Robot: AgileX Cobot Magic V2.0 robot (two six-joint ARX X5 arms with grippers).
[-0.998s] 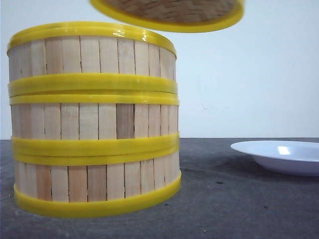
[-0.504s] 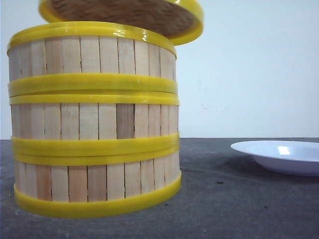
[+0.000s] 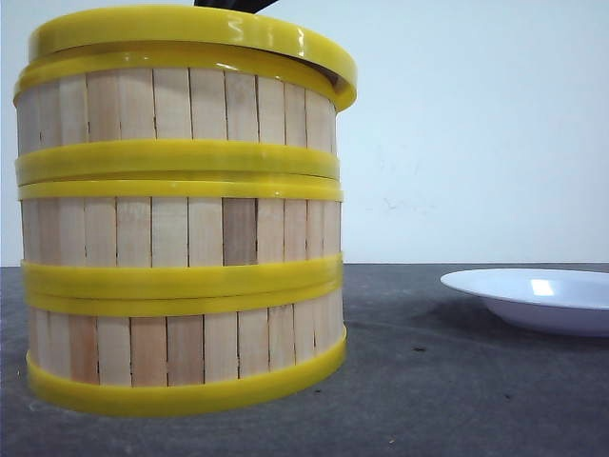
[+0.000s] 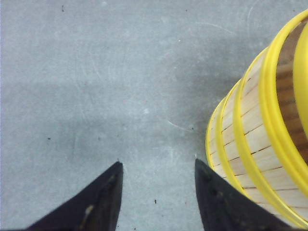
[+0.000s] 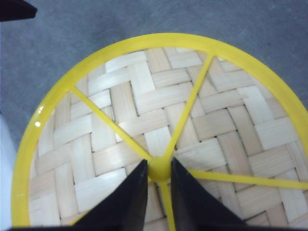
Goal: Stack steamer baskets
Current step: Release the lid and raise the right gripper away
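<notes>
Three steamer baskets stand stacked at the left of the front view: the top basket [image 3: 176,100], the middle basket [image 3: 181,228] and the bottom basket [image 3: 186,347]. The woven lid [image 3: 190,29] rests on the top rim, slightly askew and overhanging on the right. My right gripper [image 5: 159,166] is shut on the lid's yellow knob [image 5: 159,171]; the front view shows only a black bit of it [image 3: 233,5] above the lid. My left gripper [image 4: 158,162] hangs open over bare table, one finger close beside the stack [image 4: 260,144], nothing between its fingers.
A white plate [image 3: 538,297] lies on the dark grey table [image 3: 428,381] to the right of the stack. A pale wall stands behind.
The lid has come leftward and down from above the stack's right side and now lies on the top basket.
</notes>
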